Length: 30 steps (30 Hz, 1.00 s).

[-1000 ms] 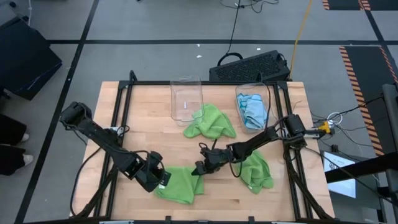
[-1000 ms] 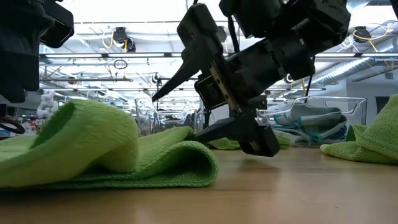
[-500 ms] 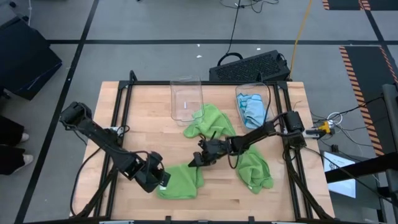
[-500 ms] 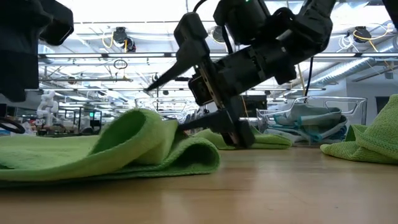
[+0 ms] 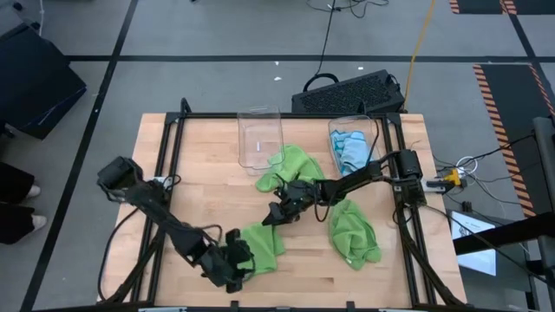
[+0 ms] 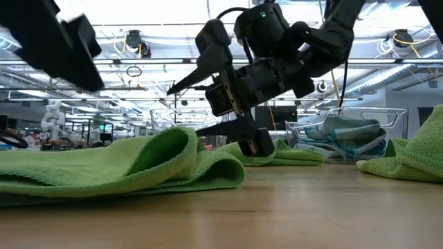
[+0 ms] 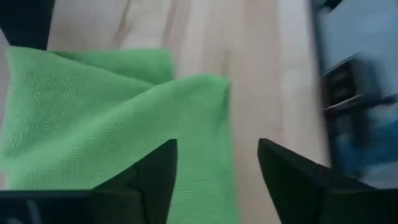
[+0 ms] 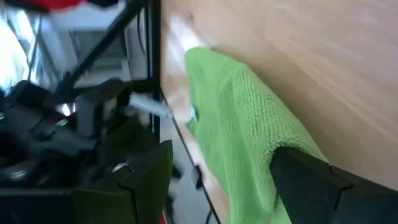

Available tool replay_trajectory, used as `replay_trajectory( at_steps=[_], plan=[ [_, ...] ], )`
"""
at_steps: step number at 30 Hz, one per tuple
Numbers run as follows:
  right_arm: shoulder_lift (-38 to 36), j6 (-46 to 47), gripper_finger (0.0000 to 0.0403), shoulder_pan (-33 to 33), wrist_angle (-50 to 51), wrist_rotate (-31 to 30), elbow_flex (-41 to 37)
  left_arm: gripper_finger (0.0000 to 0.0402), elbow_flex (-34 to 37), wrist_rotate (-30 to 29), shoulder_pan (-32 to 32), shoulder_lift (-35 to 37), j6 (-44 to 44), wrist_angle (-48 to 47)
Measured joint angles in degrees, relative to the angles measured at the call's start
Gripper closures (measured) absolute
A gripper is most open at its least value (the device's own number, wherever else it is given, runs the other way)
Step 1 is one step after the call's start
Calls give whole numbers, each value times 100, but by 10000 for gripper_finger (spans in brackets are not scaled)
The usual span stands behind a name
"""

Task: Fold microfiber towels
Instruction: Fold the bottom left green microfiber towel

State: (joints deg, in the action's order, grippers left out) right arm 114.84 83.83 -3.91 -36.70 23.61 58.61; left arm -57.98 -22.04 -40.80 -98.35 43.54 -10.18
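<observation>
Three lime green towels lie on the counter [image 5: 199, 173]: the folded green towel [image 5: 260, 248] near the front edge, which is the one being worked, a crumpled green towel [image 5: 293, 169] just in front of the empty clear bin [image 5: 260, 139], and a rumpled green towel [image 5: 355, 236] toward the right side; a light blue towel [image 5: 354, 152] sits inside the second clear bin [image 5: 373, 139]. The left hand [image 5: 236, 264] is at the front left edge of the folded green towel, fingers spread and nothing between them in its wrist view, where the cloth lies flat just beyond the fingers. The right hand [image 5: 279, 212] hangs just above the counter at the towel's rear right corner, jaws apart and empty, as the low view shows. From here the risk, as I judge it, is that the fold does not stay: the top layer bulges in a loose hump in the low view, and with both hands released it could spring open or slide askew. A finger pulling away close to the pile could also snag the cloth and drag a corner out of line. Compared with a second ago, the towel is about as wide and in about the same place, its raised lip has been carried over and laid down, the left hand has opened wider and shifted toward the front edge, and the right hand has lifted back toward the middle of the counter.
</observation>
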Motion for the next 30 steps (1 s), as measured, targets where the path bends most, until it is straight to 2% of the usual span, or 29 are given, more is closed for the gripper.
replay_trajectory(
  at_steps=[2, 5, 7, 10, 12, 15, 17, 20, 26, 28, 30],
  plan=[
    [-95, -248, 151, 82, 82, 392, -4, 160, -326, -129, 4, -237, 98, -632],
    [-397, -763, 151, 106, 574, 524, -2, 154, -798, -284, 15, -343, 1088, -2089],
    [-623, -1281, 151, 99, 1003, 519, 0, 162, -981, -213, 21, -318, 1660, -2879],
    [-984, -2281, 151, 62, 1816, 478, 0, 186, -1045, -119, -90, -68, 2280, -3453],
    [-1243, -3220, 151, -64, 2289, 264, 0, 203, -955, -112, -224, 150, 2709, -3499],
    [-1463, -5034, 151, -504, 2471, -52, 0, 224, -715, -94, -474, 337, 3330, -3522],
    [-1496, -6151, 151, -897, 2360, -321, 0, 235, -595, -94, -631, 410, 3776, -3471],
    [-1403, -7445, 151, -1503, 1905, -1141, 0, 245, -418, -76, -898, 424, 4202, -3330],
    [-900, -8973, 151, -2266, 1393, -2722, 2, 241, -345, 3, -1236, 424, 4387, -2899],
    [-629, -9296, 151, -2330, 1151, -2962, 1, 235, -347, -35, -1321, 424, 4386, -2831],
    [-344, -9447, 151, -2328, 882, -2957, 2, 228, -347, -69, -1375, 406, 4352, -2879]
  ],
)
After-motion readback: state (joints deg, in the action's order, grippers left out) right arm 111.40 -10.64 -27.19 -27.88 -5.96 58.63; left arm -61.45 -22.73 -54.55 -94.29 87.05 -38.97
